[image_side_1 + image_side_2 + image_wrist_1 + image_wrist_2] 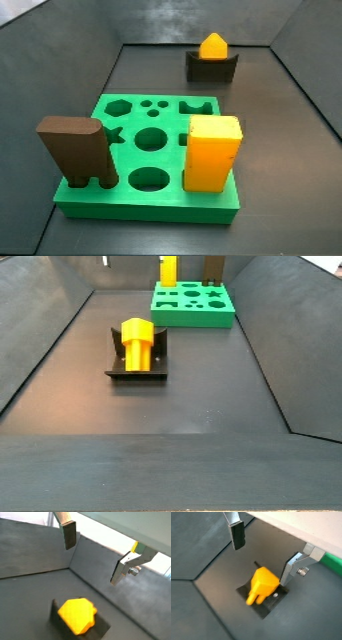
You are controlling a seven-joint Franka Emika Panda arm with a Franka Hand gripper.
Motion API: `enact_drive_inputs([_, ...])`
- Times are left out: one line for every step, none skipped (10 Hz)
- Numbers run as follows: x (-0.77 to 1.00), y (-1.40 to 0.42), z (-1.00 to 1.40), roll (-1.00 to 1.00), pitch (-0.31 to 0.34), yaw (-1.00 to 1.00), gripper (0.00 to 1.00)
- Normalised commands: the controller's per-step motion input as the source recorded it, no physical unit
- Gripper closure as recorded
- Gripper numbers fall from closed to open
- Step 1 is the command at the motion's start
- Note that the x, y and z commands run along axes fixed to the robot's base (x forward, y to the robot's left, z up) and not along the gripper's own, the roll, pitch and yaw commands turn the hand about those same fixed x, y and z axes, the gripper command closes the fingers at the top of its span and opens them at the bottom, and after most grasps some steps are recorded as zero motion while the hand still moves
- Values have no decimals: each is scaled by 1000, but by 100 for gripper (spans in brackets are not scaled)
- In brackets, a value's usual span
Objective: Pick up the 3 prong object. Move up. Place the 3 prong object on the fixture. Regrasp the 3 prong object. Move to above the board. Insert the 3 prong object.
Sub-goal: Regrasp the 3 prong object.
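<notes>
The 3 prong object [138, 341], a small orange-yellow block, rests on the dark fixture [135, 374] on the bin floor, apart from the board. Both wrist views show it from above, the 3 prong object [261, 585] lying on the fixture [260, 608] with its prongs pointing off one end. My gripper [262, 554] hangs open above it, and nothing is between its fingers [69, 537]. The gripper [93, 554] touches neither piece. The green board [147, 212] lies flat farther along the floor. No side view shows the gripper.
A tall brown block [74, 150] and a tall yellow-orange block [211, 150] stand in the board's near holes. Sloping dark grey walls [47, 346] enclose the floor. A strip of the board [333, 562] shows in a wrist view.
</notes>
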Motion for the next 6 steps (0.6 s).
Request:
enact_drive_inputs([36, -24, -6, 1000, 23, 19, 0])
enact_drive_inputs([49, -28, -6, 1000, 41, 24, 0])
enact_drive_inputs([70, -32, -13, 1000, 86, 38, 0])
enact_drive_inputs([77, -33, -14, 1000, 109, 49, 0])
enact_drive_inputs([87, -38, -10, 762, 133, 74, 0])
enact_drive_inputs([92, -40, -12, 559, 139, 90, 0])
